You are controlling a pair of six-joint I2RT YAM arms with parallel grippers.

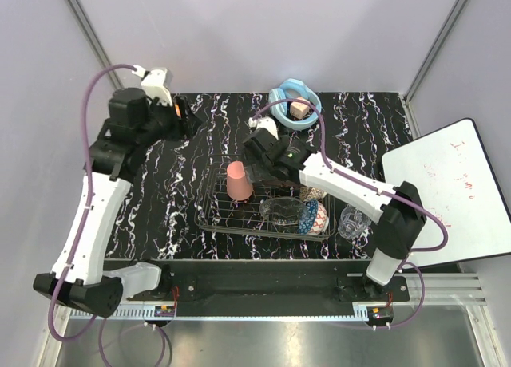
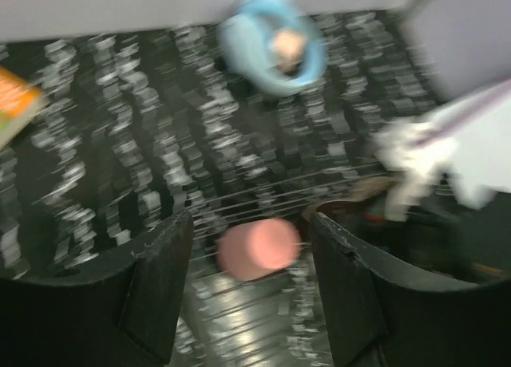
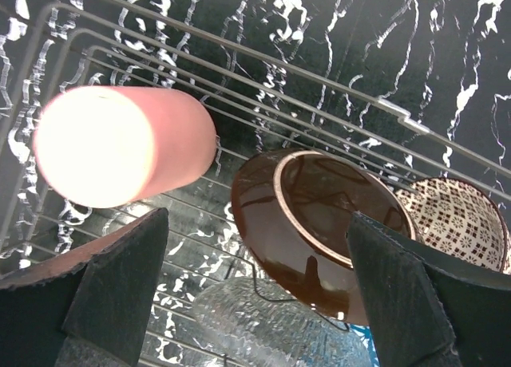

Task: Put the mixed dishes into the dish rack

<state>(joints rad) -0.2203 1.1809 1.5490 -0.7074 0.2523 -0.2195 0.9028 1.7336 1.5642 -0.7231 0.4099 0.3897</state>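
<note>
- A black tabletop [image 1: 160,223] veined with white sits in a booth with pale lilac walls. A whiteboard [image 1: 451,191] lies off its right edge.
- Closest to the arm bases, the dish rack [image 1: 209,223] sits mid-table.
- In the rack's near row are the clear glass bowl [image 1: 281,211] and, just to its right, the small blue patterned bowl [image 1: 314,217] tipped on its side.
- The clear glass cup [image 1: 351,222] stands on the table just outside the rack's right end.
- Deeper in the rack, the pink cup [image 3: 120,147] stands mouth down at the left. A glossy brown bowl [image 3: 319,223] is tilted beside it, with a red-patterned dish [image 3: 459,219] further right.
- The right gripper [image 3: 257,215] hovers over the rack with its fingers spread wide and empty, and the brown bowl shows below between them.
- The left gripper [image 2: 249,223] is over the far-left table. Its view is blurred, but the jaws are apart with nothing in them.
- Farthest back are a light-blue neck pillow with a tan cube [image 1: 300,109] in its opening, and an orange-green book [image 2: 16,104].
</note>
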